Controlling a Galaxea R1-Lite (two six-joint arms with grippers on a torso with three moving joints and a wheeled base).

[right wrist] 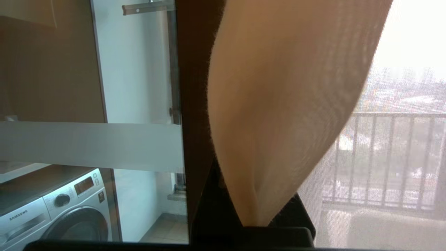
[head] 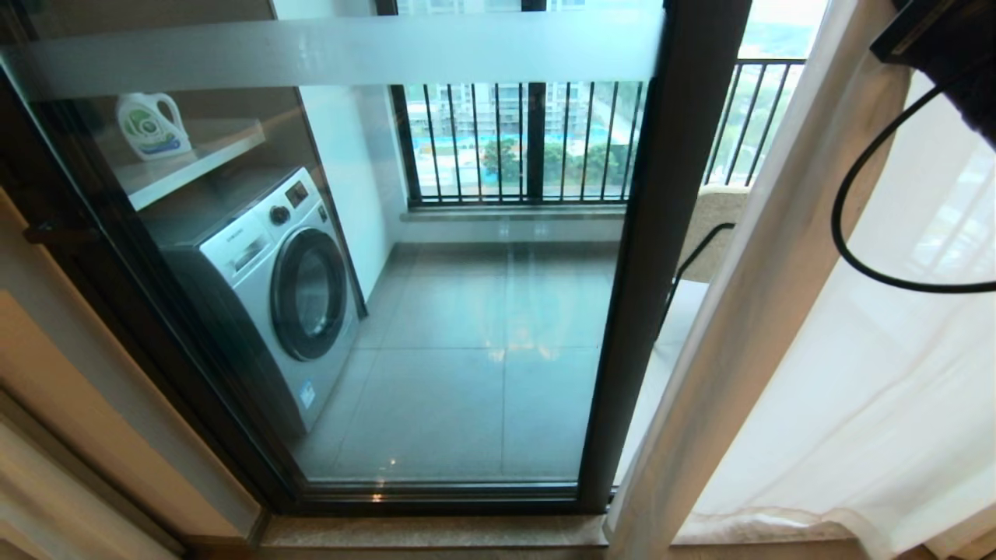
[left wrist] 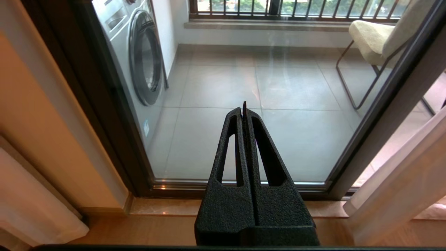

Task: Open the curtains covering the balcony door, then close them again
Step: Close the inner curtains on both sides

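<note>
Right wrist view: my right gripper [right wrist: 256, 223] is clamped on the curtain [right wrist: 278, 115] beside the door [right wrist: 193, 104]; my left gripper [left wrist: 244, 108] hangs closed, holding nothing.

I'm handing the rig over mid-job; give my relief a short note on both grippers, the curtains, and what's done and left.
Right gripper: raised at the right, shut on a fold of the curtains.
Left gripper: shut, empty, held low before the balcony door.
Curtains: bunched at the right, so the left pane is uncovered; washing machine visible through the glass.
Done: left pane uncovered.
Left: draw the curtains back across the door, then release.
</note>
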